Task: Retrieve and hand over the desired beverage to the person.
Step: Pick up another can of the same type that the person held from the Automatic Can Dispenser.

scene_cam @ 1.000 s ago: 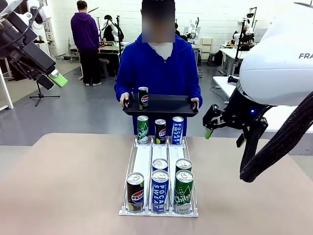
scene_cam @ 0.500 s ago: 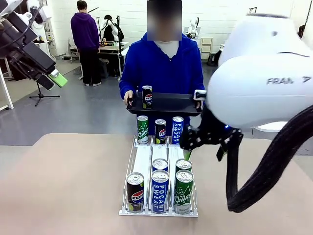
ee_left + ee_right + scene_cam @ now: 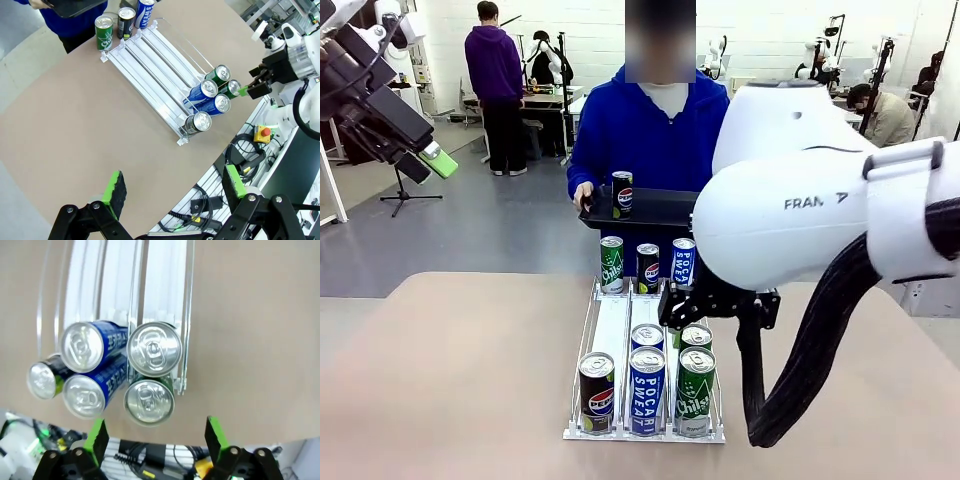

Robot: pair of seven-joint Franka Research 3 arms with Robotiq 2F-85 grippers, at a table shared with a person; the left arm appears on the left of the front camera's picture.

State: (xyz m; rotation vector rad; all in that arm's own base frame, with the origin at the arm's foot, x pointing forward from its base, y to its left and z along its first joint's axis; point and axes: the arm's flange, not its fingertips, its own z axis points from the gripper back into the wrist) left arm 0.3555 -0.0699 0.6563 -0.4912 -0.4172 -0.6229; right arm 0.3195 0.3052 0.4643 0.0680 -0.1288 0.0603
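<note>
A white wire rack (image 3: 616, 330) on the table holds several drink cans. At its near end stand a Pepsi can (image 3: 597, 392), a Pocari Sweat can (image 3: 647, 390) and a green Chilsung can (image 3: 695, 392), with two more cans behind them. My right gripper (image 3: 692, 322) hangs open just above the green cans (image 3: 149, 402) in the right lane, touching nothing. High at the left, my left gripper (image 3: 428, 165) is open and empty, far from the rack (image 3: 150, 65). The person (image 3: 650, 130) in blue holds a black tray (image 3: 665, 208) with a Pepsi can (image 3: 621, 195) on it.
Three more cans (image 3: 648, 267) stand at the rack's far end, near the person. My right arm's white body (image 3: 790, 210) covers the right half of the front view. Bare tabletop (image 3: 450, 380) lies left of the rack. Cables and an emergency stop button (image 3: 262, 132) sit below the table's edge.
My right arm has swung in from the right and now hangs over the rack's right lane. The person has shifted slightly right with the tray. The left arm has not moved.
</note>
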